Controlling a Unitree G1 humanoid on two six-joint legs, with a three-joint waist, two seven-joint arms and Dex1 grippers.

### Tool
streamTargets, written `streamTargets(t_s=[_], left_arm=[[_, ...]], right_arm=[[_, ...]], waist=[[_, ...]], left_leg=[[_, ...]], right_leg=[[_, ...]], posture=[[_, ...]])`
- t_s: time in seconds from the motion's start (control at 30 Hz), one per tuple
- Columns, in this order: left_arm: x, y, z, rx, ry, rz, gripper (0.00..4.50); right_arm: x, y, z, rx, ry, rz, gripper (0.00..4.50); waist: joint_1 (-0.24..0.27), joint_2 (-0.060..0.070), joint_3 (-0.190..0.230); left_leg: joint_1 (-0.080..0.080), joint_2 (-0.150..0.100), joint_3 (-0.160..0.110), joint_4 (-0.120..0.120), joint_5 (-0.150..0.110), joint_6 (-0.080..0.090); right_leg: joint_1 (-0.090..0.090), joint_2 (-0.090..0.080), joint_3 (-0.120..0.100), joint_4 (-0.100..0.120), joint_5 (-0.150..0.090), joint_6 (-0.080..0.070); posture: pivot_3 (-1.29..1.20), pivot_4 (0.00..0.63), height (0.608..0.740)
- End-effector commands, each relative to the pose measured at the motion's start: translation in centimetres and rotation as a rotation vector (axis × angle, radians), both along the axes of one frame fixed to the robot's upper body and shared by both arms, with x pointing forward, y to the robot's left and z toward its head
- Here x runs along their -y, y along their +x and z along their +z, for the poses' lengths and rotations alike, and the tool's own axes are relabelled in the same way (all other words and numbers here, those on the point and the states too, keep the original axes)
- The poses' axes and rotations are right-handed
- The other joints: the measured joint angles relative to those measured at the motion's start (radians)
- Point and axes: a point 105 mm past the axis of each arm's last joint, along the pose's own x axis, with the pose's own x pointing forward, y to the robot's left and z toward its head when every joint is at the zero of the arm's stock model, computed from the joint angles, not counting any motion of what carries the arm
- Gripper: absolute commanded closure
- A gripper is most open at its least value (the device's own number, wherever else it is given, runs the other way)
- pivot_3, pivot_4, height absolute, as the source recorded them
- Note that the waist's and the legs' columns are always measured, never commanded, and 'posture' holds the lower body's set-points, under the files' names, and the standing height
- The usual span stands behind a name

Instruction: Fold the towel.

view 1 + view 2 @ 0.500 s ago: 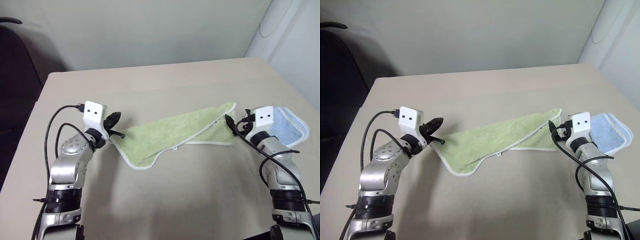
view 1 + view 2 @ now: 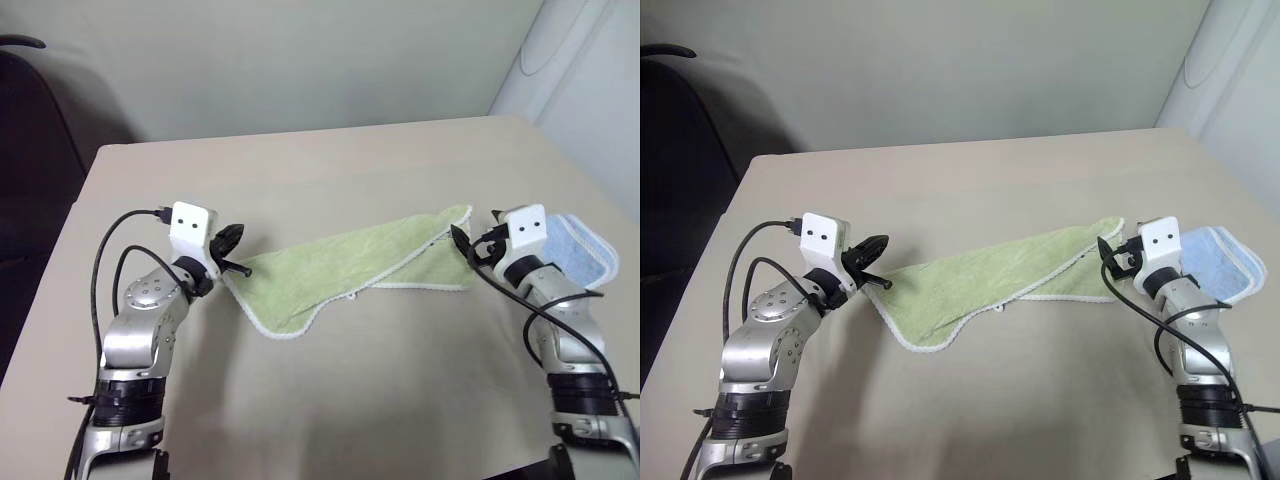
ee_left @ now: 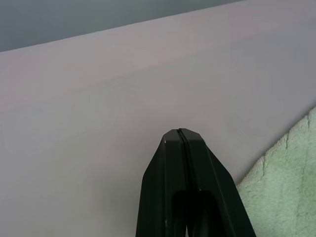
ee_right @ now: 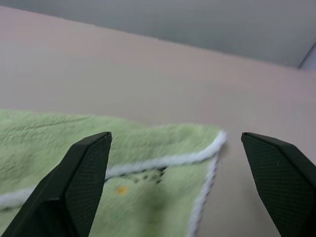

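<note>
The towel (image 2: 340,270), light green with white stitched edging, lies loosely doubled over in a long slanted strip across the middle of the table. My left gripper (image 2: 238,256) is shut with nothing in it, level at the towel's left end. In the left wrist view its fingers (image 3: 180,148) are pressed together, with the towel (image 3: 289,173) beside them. My right gripper (image 2: 466,246) stands open at the towel's right corner. In the right wrist view that corner (image 4: 197,143) lies low between the spread fingers, which do not touch it.
A smaller light blue towel (image 2: 583,250) lies on the beige table (image 2: 350,170) just right of my right hand, near the table's right edge. A dark chair (image 2: 30,160) stands past the left edge. A white wall stands at the back right.
</note>
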Motion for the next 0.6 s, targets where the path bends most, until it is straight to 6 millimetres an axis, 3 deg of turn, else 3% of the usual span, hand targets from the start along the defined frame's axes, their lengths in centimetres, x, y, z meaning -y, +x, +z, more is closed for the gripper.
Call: streamTargets(t_s=[0.03, 0.07, 0.2, 0.37, 0.47, 0.6], left_arm=[[1.2, -0.4, 1.0, 0.039, 0.029, -0.055, 4.50], [1.4, -0.5, 1.0, 0.039, 0.030, -0.060, 4.50], [1.8, -0.5, 0.6, 0.017, 0.055, -0.130, 4.50], [1.9, -0.8, 1.3, 0.034, 0.048, -0.157, 4.50], [2.4, -1.4, 0.9, 0.030, 0.028, -0.164, 4.50], [2.8, -1.8, 0.4, 0.022, 0.009, -0.167, 4.50]], right_arm=[[0.4, -0.2, 1.2, 0.026, -0.212, 0.055, 0.06], [0.5, -0.3, 1.2, 0.024, -0.227, 0.059, 0.06], [1.9, 1.4, 0.8, -0.040, -0.592, 0.118, 0.06], [2.8, 3.0, 0.6, -0.067, -0.813, 0.158, 0.06], [3.6, 5.2, 0.3, -0.071, -1.087, 0.152, 0.06], [3.2, 6.8, 0.2, -0.057, -1.204, 0.166, 0.06]], waist=[[0.002, 0.000, 0.000], [0.004, 0.000, 0.000], [0.002, 0.000, 0.000], [0.000, 0.000, 0.000], [-0.006, 0.000, 0.000], [-0.009, 0.000, 0.000]], left_leg=[[0.000, 0.000, 0.000, 0.000, 0.000, 0.000], [0.000, 0.000, 0.000, 0.000, 0.000, 0.000], [0.000, 0.000, 0.000, 0.000, 0.000, 0.000], [0.000, 0.000, 0.000, -0.002, 0.000, 0.000], [0.000, 0.001, 0.000, -0.002, 0.000, 0.000], [-0.001, 0.001, 0.000, -0.004, 0.000, 0.000]], right_leg=[[0.000, 0.000, 0.000, 0.000, 0.000, 0.000], [0.000, 0.000, -0.001, 0.000, 0.000, 0.000], [0.000, 0.000, 0.001, 0.000, 0.001, 0.000], [-0.002, 0.000, 0.001, 0.000, 0.002, 0.001], [-0.003, 0.000, 0.001, 0.000, 0.003, 0.001], [-0.004, 0.000, 0.001, 0.000, 0.004, 0.001]], posture=[[0.00, 0.150, 0.735], [0.00, 0.150, 0.735], [0.00, 0.150, 0.735], [0.00, 0.150, 0.735], [0.00, 0.150, 0.735], [0.00, 0.150, 0.735]])
